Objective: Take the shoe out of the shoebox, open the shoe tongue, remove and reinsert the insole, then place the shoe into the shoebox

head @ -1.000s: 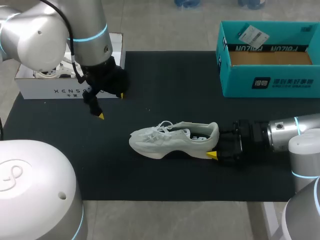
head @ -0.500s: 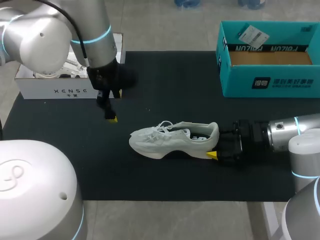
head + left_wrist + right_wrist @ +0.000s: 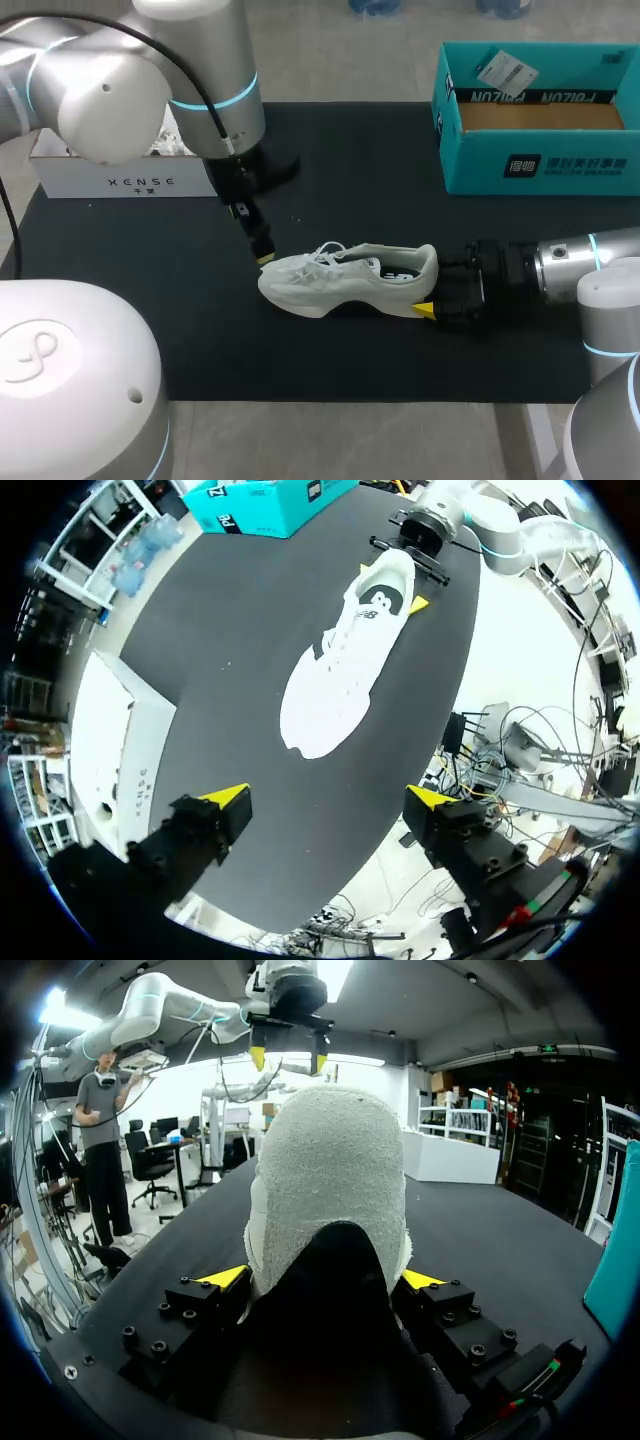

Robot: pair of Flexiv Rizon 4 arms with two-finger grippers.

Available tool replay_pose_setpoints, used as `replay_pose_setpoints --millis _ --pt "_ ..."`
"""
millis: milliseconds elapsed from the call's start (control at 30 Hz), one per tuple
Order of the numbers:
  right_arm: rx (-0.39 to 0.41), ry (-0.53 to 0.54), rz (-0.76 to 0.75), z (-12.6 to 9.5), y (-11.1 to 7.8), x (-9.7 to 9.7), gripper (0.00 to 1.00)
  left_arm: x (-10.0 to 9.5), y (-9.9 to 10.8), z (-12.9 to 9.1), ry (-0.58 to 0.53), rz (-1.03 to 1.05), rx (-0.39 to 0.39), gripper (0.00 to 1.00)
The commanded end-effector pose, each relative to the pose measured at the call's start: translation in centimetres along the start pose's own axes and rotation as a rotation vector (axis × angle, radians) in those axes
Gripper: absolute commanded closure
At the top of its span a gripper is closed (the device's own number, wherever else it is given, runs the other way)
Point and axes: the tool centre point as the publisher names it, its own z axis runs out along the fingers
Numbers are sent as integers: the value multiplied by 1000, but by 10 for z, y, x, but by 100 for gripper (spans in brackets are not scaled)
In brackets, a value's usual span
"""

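Heel held, tongue next

Right claw (image 3: 322, 1278) clamped on both sides of the heel of the shoe (image 3: 345, 280); left claw (image 3: 328, 798) spread wide and empty, poised just over the toe end by the laces. Out of the box already, resting mid-bench (image 3: 350, 180), toe toward the left arm. Probably best to lower one left fingertip behind the laces, pinch only the tongue's edge — never the laces — then draw it up and toward the toe, keeping the heel grip firm against sliding. Teal shoebox (image 3: 540, 165) well apart at the far right, white box (image 3: 120, 182) at the far left.
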Motion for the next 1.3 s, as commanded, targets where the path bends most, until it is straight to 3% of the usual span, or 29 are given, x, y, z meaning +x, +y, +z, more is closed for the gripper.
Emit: replay_pose_setpoints --millis 33,633,733,967,1100,1300 --pt "2 -1 0 3 -4 2 100 6 -4 7 30 -887 38 0" --pt "2 -1 0 3 -4 2 100 6 -4 7 30 -887 38 0" --pt "2 -1 0 3 -4 2 100 16 -14 10 -60 -980 11 0" --pt "2 -1 0 3 -4 2 100 44 -52 26 -108 -1086 -50 0" --pt "2 -1 0 3 -4 2 100 60 -76 33 -124 -1023 -47 0" --pt "2 -1 0 3 -4 2 100 61 -102 40 -101 -880 -77 0"
